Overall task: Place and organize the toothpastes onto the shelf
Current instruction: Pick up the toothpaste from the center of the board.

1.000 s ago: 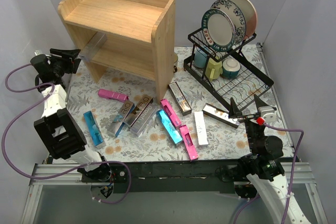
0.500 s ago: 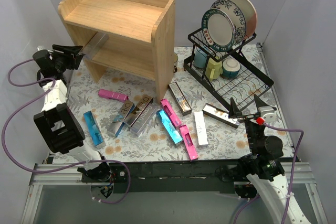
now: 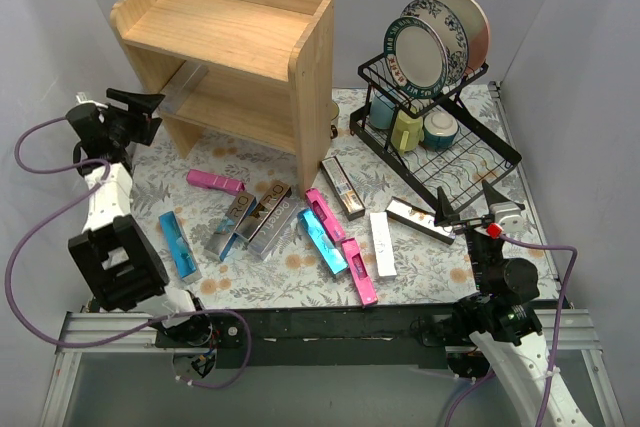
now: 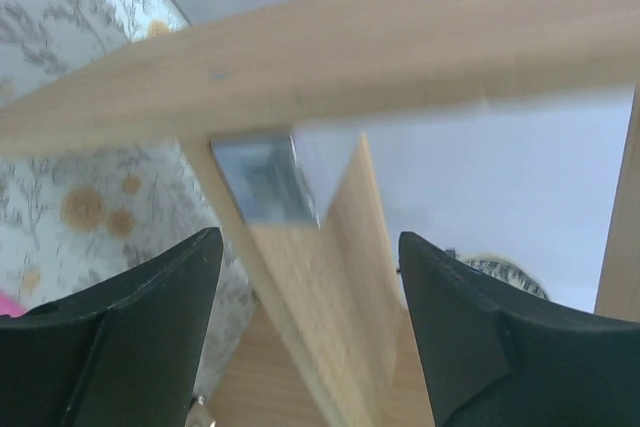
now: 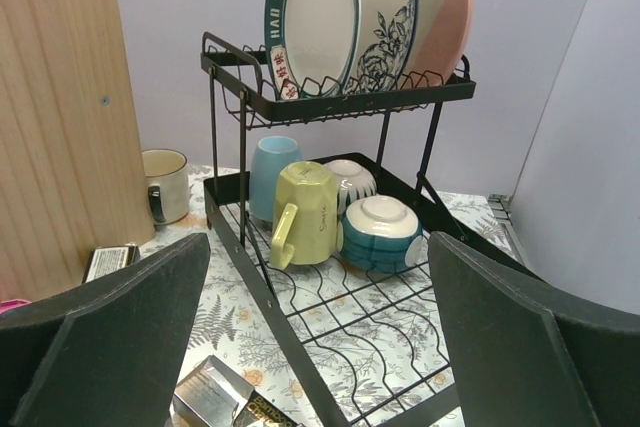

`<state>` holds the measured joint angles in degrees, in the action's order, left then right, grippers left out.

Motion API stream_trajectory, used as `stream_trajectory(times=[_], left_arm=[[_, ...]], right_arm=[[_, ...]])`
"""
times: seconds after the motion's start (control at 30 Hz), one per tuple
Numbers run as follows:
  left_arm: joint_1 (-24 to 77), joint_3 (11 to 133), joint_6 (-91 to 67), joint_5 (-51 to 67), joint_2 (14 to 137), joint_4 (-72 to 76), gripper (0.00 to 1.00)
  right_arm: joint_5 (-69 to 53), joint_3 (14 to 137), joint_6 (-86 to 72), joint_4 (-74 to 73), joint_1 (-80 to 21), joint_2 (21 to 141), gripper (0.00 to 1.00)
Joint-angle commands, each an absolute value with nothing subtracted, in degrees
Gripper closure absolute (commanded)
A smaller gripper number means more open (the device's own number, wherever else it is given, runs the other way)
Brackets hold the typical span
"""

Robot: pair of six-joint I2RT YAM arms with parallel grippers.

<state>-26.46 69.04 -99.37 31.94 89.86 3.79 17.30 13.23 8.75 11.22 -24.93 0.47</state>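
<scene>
The wooden shelf (image 3: 228,29) stands at the back left. A silver toothpaste (image 3: 180,87) lies tilted on its lower tier; the left wrist view shows its end (image 4: 264,181) under the shelf board (image 4: 350,37). My left gripper (image 3: 141,107) hangs just left of it, open and apart from the carton (image 4: 308,247). Several toothpastes lie on the table: pink (image 3: 215,181), blue (image 3: 178,245), silver (image 3: 272,217), brown-gold (image 3: 343,187), white (image 3: 382,244). My right gripper (image 3: 465,212) is open and empty (image 5: 318,247) above a silver carton (image 5: 215,397).
A black wire dish rack (image 3: 440,137) with plates (image 3: 425,47) and cups (image 5: 305,212) stands at the back right. A white mug (image 5: 165,185) sits beside the shelf's side panel (image 5: 60,97). Grey walls close in on both sides.
My left gripper has opened, let go of the silver carton on the lower tier, and moved slightly right. The right arm has not moved.
</scene>
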Motion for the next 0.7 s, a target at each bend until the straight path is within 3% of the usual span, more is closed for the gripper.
stream_trajectory(times=[0.0,0.1,0.2,0.53,0.67], left_arm=[[-24.9,62.5,-89.4,30.2,75.8,-0.3,0.24],[-21.3,54.7,-83.2,26.6,67.6,-3.4,0.09],[-13.6,47.2,-78.1,21.7,60.2,-4.7,0.02],[12.2,35.4,-71.4,7.2,50.4,-11.6,0.02],[22.2,34.0,-71.0,-3.6,49.8,-16.8,0.02]], right_arm=[[15.9,15.1,8.2,12.4,-25.3,-1.1,0.01],[15.6,14.9,8.2,12.5,-25.3,-1.2,0.01],[15.8,14.7,8.2,12.9,-25.4,-1.2,0.02],[15.1,14.5,8.0,13.1,-25.6,-0.4,0.01],[14.9,14.5,8.1,13.1,-25.7,-0.3,0.01]])
